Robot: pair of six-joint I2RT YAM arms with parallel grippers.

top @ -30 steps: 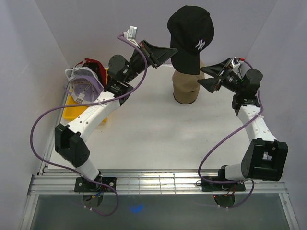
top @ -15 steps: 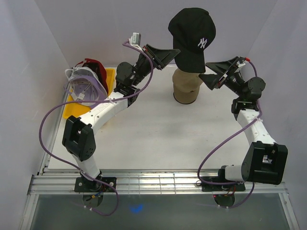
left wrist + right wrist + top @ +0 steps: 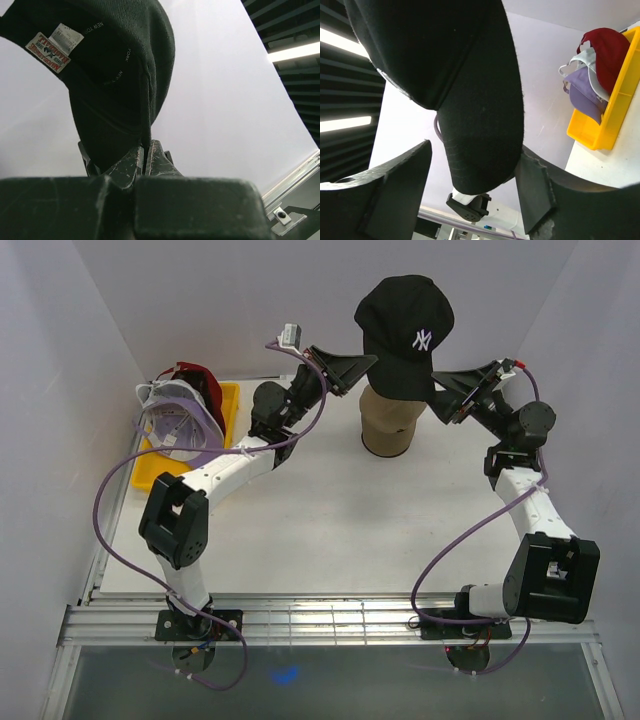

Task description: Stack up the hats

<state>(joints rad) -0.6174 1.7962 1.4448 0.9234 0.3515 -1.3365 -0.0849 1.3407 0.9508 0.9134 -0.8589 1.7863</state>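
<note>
With the black cap (image 3: 405, 325) hanging just above the tan head form (image 3: 388, 425), its rim clamped by the left gripper (image 3: 145, 150) and the right gripper (image 3: 475, 165) straddling the brim unclosed, both arms should descend level, centred over that form.

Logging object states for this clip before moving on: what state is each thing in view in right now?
black cap: held over the tan stand, pinched at its edge.
left claw: shut on the black cap.
right claw: open, straddling the black cap.
tan stand: upright, top hidden by the cap.
dark red cap: in the yellow tray.
lavender cap: in the tray, inside facing up.
white cap: in the tray, mostly hidden.
yellow tray: holding those three.
</note>
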